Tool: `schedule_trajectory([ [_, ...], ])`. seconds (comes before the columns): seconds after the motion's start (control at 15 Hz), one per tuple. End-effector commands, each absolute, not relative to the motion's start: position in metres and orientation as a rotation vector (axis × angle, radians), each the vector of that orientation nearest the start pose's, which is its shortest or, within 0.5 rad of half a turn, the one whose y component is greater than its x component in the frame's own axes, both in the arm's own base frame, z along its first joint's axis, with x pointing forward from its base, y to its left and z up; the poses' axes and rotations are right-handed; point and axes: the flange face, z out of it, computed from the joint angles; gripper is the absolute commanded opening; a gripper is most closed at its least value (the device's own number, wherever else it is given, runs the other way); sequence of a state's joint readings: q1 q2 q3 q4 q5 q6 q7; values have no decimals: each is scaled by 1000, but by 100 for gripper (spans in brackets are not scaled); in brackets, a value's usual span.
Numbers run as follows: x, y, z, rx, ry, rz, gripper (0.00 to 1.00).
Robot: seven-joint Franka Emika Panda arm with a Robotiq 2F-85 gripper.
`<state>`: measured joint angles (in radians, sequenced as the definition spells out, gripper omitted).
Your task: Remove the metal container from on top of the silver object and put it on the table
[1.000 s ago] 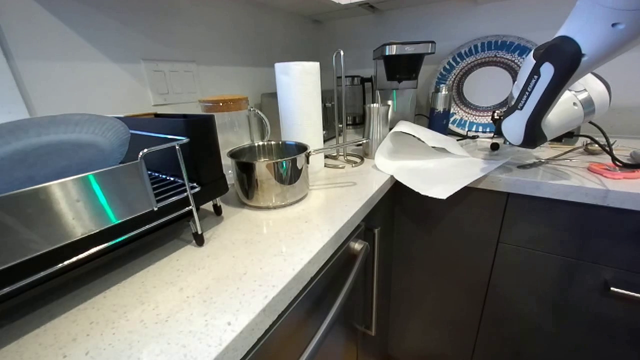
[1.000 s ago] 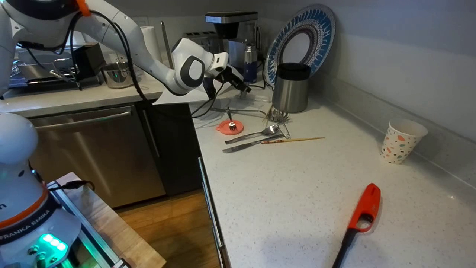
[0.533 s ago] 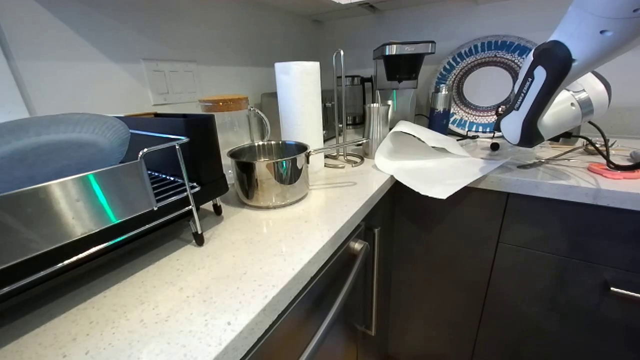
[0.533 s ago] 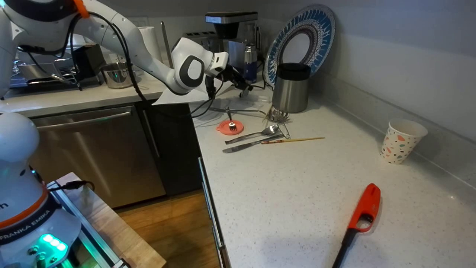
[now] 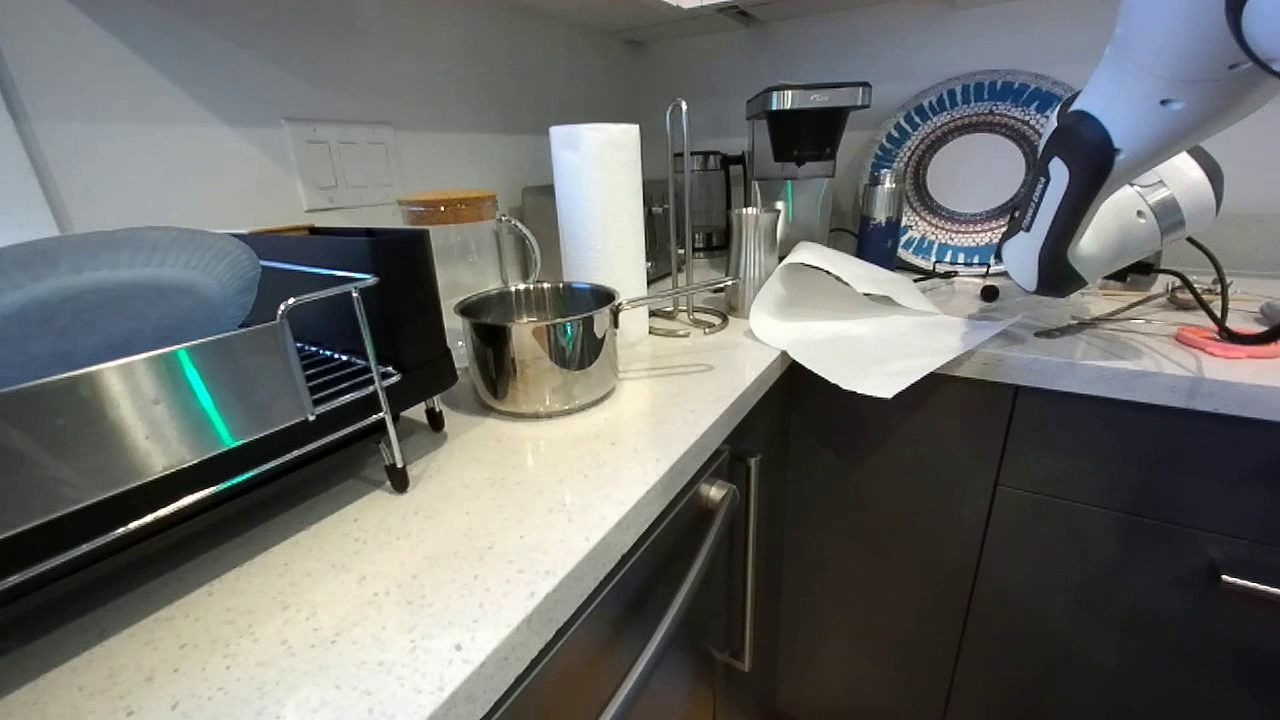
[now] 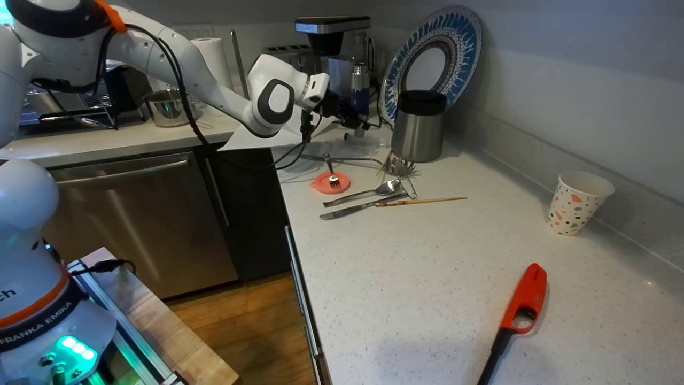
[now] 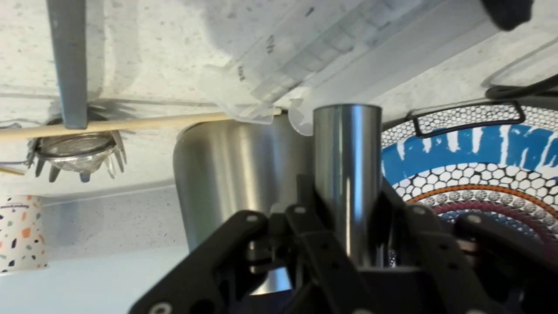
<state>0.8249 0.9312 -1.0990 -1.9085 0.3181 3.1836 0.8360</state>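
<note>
The metal container (image 7: 347, 174), clamped between the jaws, has shifted within the last second toward the black-topped steel canister (image 6: 418, 131), leaving, presumably, only its placement on the surface (image 6: 438, 256).

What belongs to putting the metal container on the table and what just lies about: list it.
For the job:
what looks like the metal container, between the fingers
table
silver object: unclear which

Lying about:
patterned cup
red lighter
spoon
knife
coral disc
paper towels
</note>
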Motion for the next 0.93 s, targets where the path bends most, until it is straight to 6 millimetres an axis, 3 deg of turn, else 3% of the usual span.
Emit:
schedule_trajectory([
  [0.0,669,-81,330,-2745,1382,-1709,11],
  [0.27,662,-87,329,-2864,1489,-1684,11],
  [0.87,662,-92,293,-2990,1635,-1511,11],
])
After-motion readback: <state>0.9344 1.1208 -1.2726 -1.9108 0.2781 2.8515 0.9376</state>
